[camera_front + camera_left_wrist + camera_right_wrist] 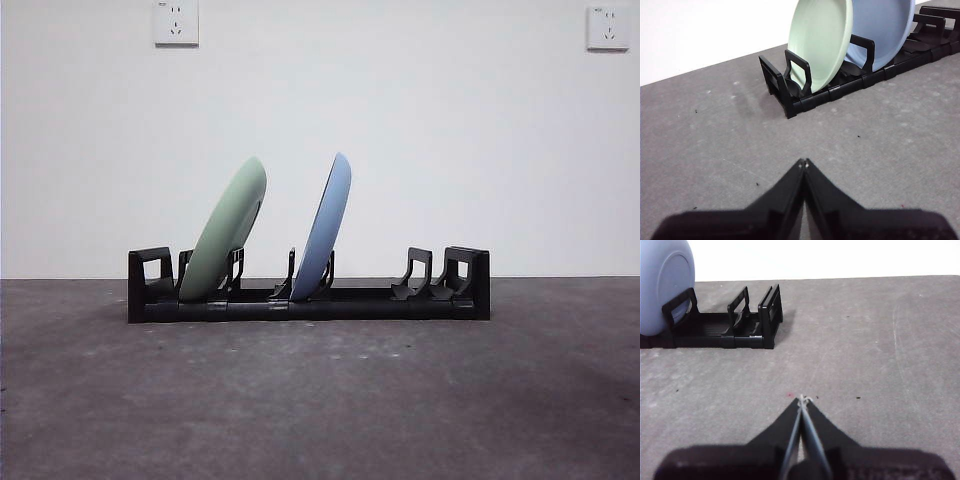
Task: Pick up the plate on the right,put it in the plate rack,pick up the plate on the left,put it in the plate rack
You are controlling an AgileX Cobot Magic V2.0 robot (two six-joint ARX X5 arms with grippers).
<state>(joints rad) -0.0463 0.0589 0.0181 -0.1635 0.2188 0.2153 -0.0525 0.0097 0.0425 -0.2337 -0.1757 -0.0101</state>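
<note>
The long black plate rack (400,300) stands across the middle of the table. A pale green plate (225,232) leans upright in a slot near its left end, and a pale blue plate (325,225) leans in a slot near the middle. The left wrist view shows the green plate (817,42), the blue plate (885,30) and the rack (805,97) some way off; my left gripper (804,162) is shut and holds nothing. My right gripper (802,399) is shut and empty too, away from the rack's right end (767,315) and the blue plate (662,285). Neither arm appears in the front view.
Grey tabletop (320,400) lies in front of the rack. A white wall with two sockets (176,22) (608,27) stands behind. The rack's right-hand slots (420,275) hold nothing.
</note>
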